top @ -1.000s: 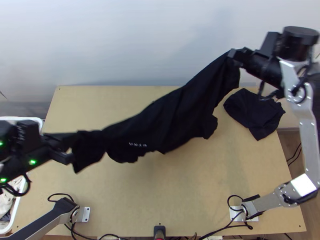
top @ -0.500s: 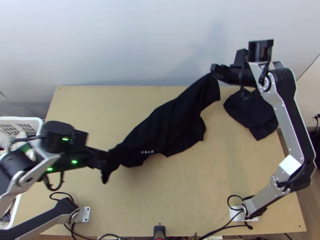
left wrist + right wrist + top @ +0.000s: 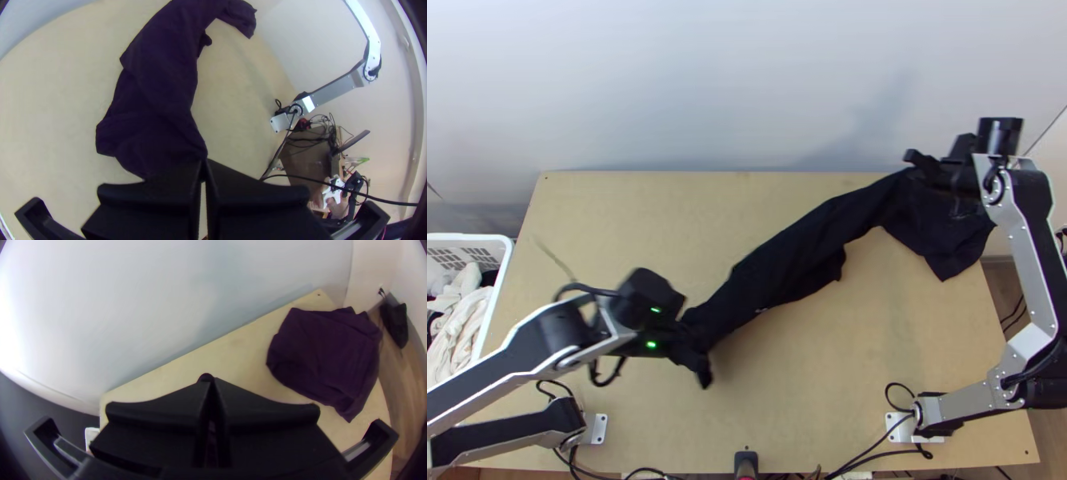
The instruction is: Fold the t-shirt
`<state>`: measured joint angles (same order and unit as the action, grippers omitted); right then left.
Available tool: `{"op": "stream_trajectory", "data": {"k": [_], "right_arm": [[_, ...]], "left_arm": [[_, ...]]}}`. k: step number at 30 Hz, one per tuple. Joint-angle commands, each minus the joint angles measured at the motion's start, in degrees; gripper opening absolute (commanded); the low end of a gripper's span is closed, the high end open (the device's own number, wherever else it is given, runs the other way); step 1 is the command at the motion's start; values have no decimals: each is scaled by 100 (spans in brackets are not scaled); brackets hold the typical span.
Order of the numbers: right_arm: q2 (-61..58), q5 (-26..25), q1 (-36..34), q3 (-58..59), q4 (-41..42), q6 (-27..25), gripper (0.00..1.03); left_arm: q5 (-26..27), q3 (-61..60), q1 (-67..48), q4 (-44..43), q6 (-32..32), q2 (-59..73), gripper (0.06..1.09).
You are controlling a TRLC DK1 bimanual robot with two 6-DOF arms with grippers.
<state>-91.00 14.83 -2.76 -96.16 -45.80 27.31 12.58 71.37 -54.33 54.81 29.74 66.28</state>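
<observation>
Black t-shirt (image 3: 791,262) pinched by left pincer (image 3: 204,165) at eight o'clock, right pincer (image 3: 211,383) at two: gripping done, folding seemingly all ahead.

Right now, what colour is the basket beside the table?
The basket is white, seen best in the top view.

From high above both pairs of jaws, the top view looks steeply down. Each wrist view looks closely past its jaws; all share the counter (image 3: 811,392).
</observation>
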Motion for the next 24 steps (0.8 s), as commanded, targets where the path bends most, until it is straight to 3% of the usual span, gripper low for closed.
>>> {"op": "stream_trajectory", "data": {"k": [1,4,5,11,14,24], "right_arm": [[162,-393,-629,686,247,117,3],[399,-683,-673,1161,256,117,3],[504,-727,-673,1302,256,117,3],[1102,-736,-717,2172,282,117,3],[1313,-736,-857,2488,370,117,3],[1454,-736,-1103,2506,493,117,3]], "left_arm": [[-124,166,-764,-576,164,816,10],[-115,404,-957,-849,190,1229,11],[-115,535,-1027,-875,226,1361,17],[-71,1291,-1388,-875,146,2012,82],[-89,1722,-1177,-743,111,2179,102],[-142,1836,739,-708,-231,2354,104]]}}
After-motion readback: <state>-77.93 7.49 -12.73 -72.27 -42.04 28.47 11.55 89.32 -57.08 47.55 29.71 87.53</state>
